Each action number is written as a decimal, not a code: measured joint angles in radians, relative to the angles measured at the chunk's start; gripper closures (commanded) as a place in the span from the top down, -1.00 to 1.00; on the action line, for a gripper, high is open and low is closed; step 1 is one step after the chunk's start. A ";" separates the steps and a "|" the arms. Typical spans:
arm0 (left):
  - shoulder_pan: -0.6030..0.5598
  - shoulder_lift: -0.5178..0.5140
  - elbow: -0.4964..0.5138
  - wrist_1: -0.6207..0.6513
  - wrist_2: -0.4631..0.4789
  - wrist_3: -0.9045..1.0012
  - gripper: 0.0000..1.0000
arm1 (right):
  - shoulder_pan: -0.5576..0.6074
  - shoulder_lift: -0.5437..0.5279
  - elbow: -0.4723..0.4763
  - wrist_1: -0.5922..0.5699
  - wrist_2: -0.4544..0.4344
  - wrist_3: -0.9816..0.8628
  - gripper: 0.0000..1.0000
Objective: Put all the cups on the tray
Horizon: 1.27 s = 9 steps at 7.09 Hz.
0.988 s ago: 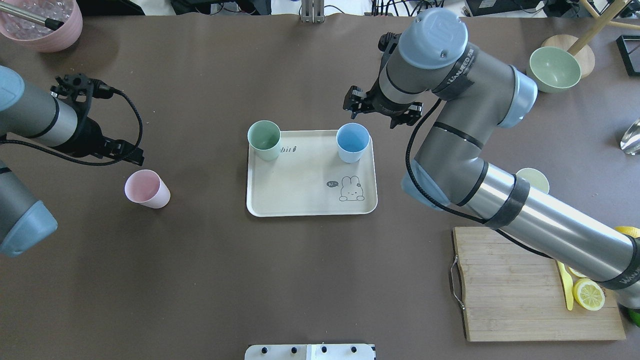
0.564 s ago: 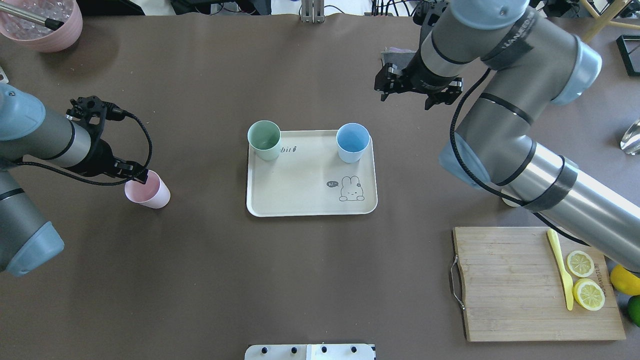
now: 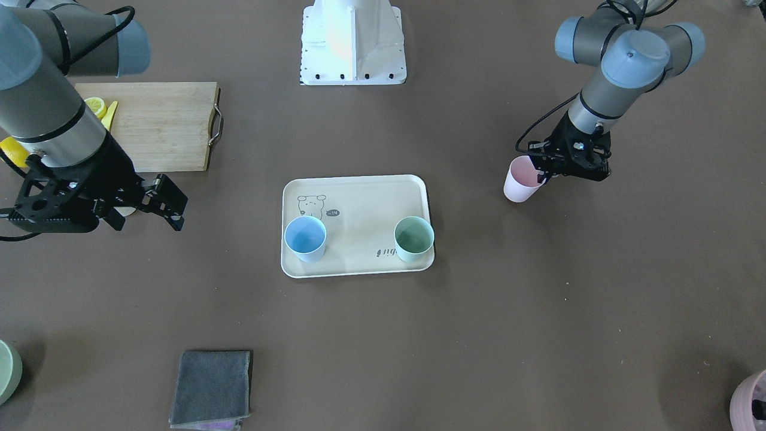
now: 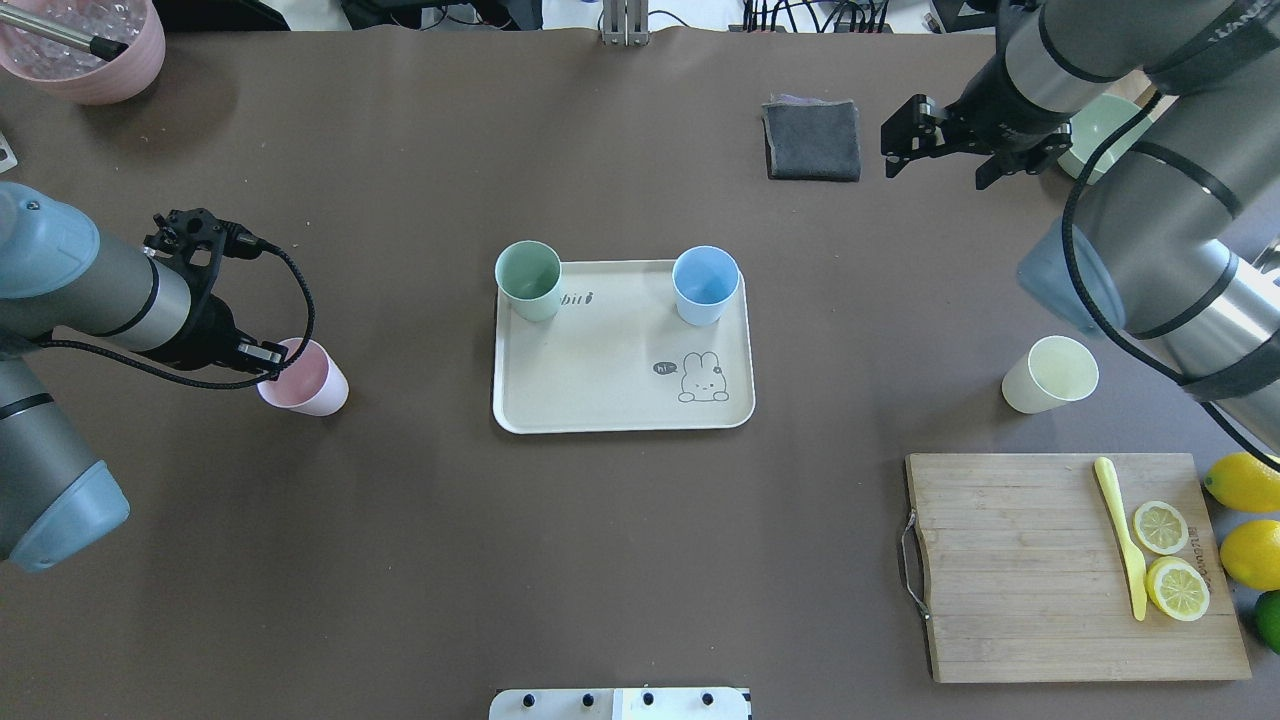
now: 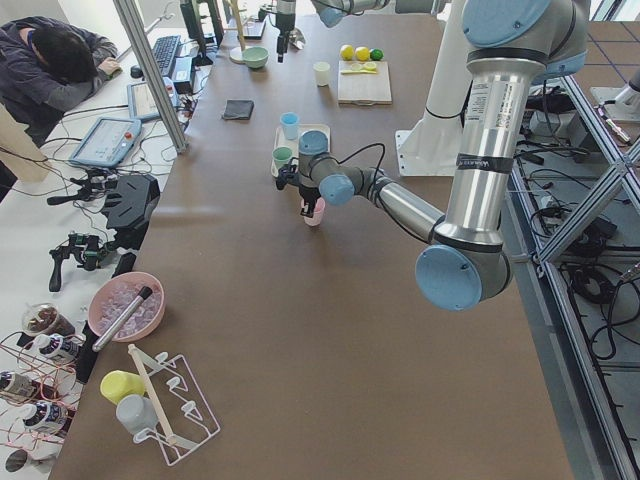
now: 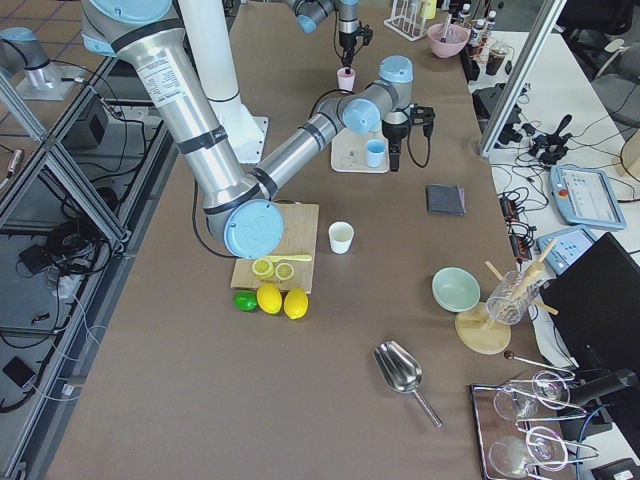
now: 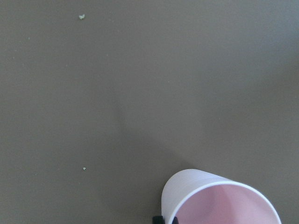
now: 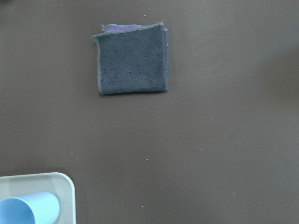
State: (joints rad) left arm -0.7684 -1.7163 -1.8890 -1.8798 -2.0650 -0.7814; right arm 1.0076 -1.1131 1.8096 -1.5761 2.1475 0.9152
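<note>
Pale yellow plastic cup (image 4: pixel 1050 374) near the right edge. Left gripper (image 4: pixel 266 355) sits at the rim of a pink plastic cup (image 4: pixel 312 382) near the left edge; it grips the cup. Central cream rectangular tray (image 4: pixel 600 375) holds green plastic cup (image 4: pixel 528 281) and blue plastic cup (image 4: pixel 706 286). Far-right corner: right gripper (image 4: pixel 940 165) spread, empty.

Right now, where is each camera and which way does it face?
Front: across the table, facing the robot's base; both arms.
Overhead: behind the robot, looking down on the tray; both arms.
Left side: table's end; left arm nearest.
Right side: opposite end; right arm nearest.
Left wrist: down at the pink cup; black sliver.
Right wrist: down at the grey cloth; no arm.
Shared: right wrist and overhead see the blue cup.
</note>
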 measured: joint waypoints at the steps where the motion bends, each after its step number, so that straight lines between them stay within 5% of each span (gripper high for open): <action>1: -0.005 -0.017 -0.033 0.031 -0.020 -0.002 -1.00 | 0.020 -0.064 0.023 0.006 0.016 -0.072 1.00; 4: -0.005 -0.235 -0.029 0.262 -0.042 -0.033 -1.00 | 0.088 -0.261 0.060 0.027 0.037 -0.286 1.00; 9: 0.127 -0.426 0.127 0.263 0.058 -0.163 -1.00 | 0.177 -0.438 0.086 0.028 0.090 -0.450 0.99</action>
State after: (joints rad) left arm -0.6414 -2.1421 -1.7615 -1.6171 -2.0073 -0.9441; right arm 1.1849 -1.5513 1.8955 -1.5477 2.2374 0.4651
